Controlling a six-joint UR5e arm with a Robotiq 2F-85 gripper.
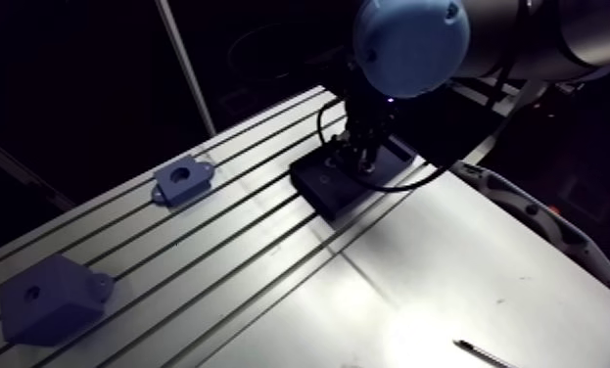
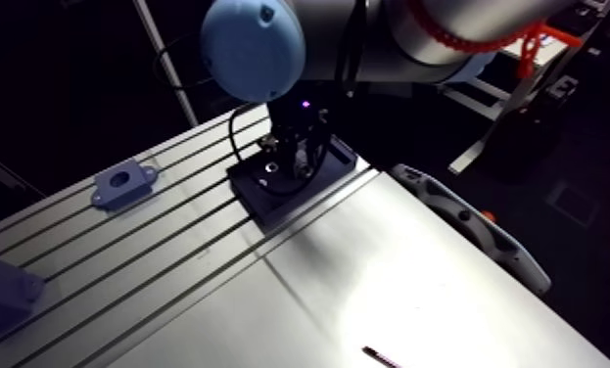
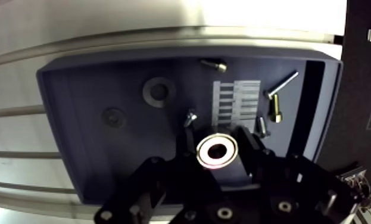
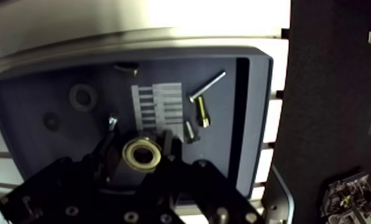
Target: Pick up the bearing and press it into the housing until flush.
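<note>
A shiny ring-shaped bearing [image 3: 216,151] sits between the two fingers of my gripper [image 3: 215,143], over a dark shallow tray [image 3: 80,119]. Both black fingers [image 3: 186,143] press against its sides, so the gripper is shut on it. I cannot tell whether the bearing still rests on the tray floor. In the arm view the gripper [image 1: 365,152] reaches down into the same tray [image 1: 328,196] near the table's far side. A grey flanged housing [image 1: 183,178] with a round bore lies on the slotted table, well left of the tray.
Ahead of the fingers, the tray holds two dark washers [image 3: 159,92], several screws [image 3: 281,84] and a ribbed label [image 3: 235,101]. A larger grey block [image 1: 52,297] stands at the table's near left. A thin dark rod [image 1: 485,354] lies near the front right.
</note>
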